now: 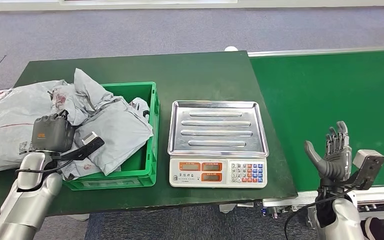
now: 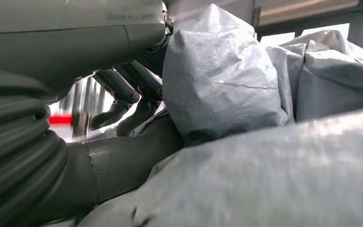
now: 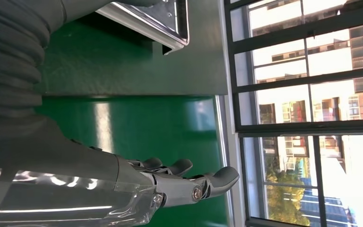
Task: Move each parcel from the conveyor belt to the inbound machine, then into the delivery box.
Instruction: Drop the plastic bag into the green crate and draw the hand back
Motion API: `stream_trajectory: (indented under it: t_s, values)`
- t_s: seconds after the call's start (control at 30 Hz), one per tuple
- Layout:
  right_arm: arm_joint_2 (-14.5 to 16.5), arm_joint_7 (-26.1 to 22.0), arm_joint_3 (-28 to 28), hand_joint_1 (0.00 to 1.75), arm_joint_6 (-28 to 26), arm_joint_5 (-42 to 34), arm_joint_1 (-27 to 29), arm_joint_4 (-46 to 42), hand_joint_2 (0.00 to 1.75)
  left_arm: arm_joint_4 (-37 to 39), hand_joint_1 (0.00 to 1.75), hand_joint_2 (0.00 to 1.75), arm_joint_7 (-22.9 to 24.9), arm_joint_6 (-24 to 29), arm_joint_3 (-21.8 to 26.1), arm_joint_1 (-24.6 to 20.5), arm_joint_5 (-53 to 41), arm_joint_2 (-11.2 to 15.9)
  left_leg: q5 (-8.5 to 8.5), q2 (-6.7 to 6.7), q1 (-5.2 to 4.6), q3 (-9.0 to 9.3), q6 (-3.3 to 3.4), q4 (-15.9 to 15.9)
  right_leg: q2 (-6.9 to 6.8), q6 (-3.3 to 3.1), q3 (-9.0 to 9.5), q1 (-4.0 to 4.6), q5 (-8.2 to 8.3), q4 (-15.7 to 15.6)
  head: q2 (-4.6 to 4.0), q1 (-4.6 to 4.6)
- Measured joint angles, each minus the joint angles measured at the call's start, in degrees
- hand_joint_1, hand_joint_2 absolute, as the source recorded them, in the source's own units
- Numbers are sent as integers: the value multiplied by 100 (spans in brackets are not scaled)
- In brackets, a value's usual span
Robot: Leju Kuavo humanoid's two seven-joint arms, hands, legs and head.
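Now grey parcel (image 1: pixel 112 131) in crate (image 1: pixel 150 172), under curled-fingered left hand (image 1: pixel 55 134).

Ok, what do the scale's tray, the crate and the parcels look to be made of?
Scale tray: looks like bare metal, probably stainless steel, silvery and shiny with pressed ribs. Green crate: seems moulded rigid plastic, glossy, with a ribbed outer wall. Grey parcels: thin plastic mailer film, crumpled and creased, with a slight sheen; the left wrist view hints at a fine woven texture, though that is uncertain.
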Motion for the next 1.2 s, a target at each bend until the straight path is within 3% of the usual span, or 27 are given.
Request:
stream_trajectory:
  t_s: [0.1,0.17,0.23,0.27,0.37,0.53,0.8,1.03,1.2]
  values:
    - [0,14,-10,0,0,-13,0,-16,175,30,175,175,-71,-41,-2,-1,110,-83,0,-2,0,-1,0,0,-4,0,1,-1,0,0,0,0]
    - [0,16,-19,0,0,-15,-1,-30,175,45,100,175,-127,-65,-3,-2,205,-121,0,-2,0,-1,0,0,-4,0,0,-2,-1,0,0,0]
    - [0,19,-26,0,-1,-19,-3,-32,175,66,13,175,-287,-192,-4,-8,529,-164,-1,-4,0,-1,1,0,-6,1,0,-3,-1,0,0,0]
    - [0,21,-28,0,-1,-21,-5,-32,175,84,4,175,-403,-305,-5,-18,788,-194,-1,-7,0,-1,1,0,-9,1,1,-4,-2,0,0,0]
    - [1,43,-29,0,-2,-19,-46,-31,175,194,0,175,-757,-812,-14,-118,1836,-308,1,-19,0,-4,3,0,-24,2,3,-5,-2,-1,0,0]
    - [31,142,-24,0,-38,85,-340,31,175,570,0,175,-928,-1384,-18,-534,3192,-443,12,-27,0,-6,12,1,-36,6,7,-5,3,-1,0,0]
    - [55,175,160,0,-72,199,-727,338,175,951,0,175,-1064,-1132,-9,-986,3795,-485,18,-34,0,-6,11,1,-40,3,10,-5,7,0,0,0]
    - [52,165,265,0,-72,208,-820,452,175,1018,0,175,-1114,-1073,2,-1028,3951,-491,16,-36,0,-8,9,1,-41,2,9,-5,6,0,0,0]
    - [22,119,522,0,-25,244,-1017,627,175,605,0,175,-1537,-1051,162,-913,4851,-522,17,-33,0,-11,9,1,-39,2,6,-5,6,0,0,0]
